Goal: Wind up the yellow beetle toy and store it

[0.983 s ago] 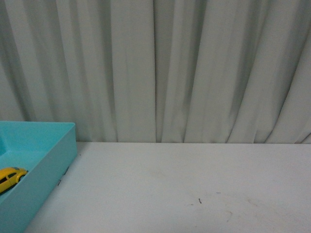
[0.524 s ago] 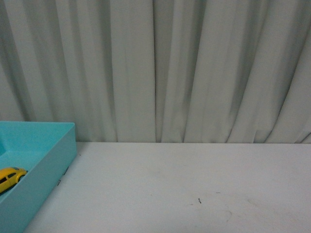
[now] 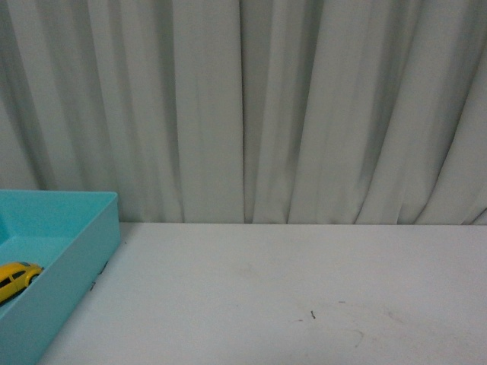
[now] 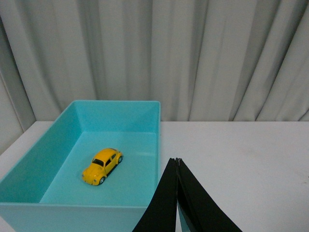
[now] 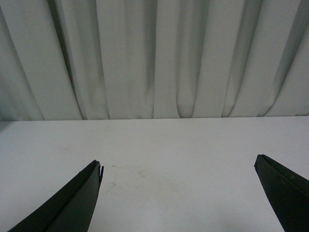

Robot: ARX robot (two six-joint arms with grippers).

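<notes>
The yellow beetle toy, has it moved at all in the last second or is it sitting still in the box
No. In the front view the yellow beetle toy lies at the same spot on the teal box's floor as before.

Yellow beetle toy [image 3: 17, 279] and turquoise bin [image 3: 72, 258] both running off the front view's left edge.
</notes>
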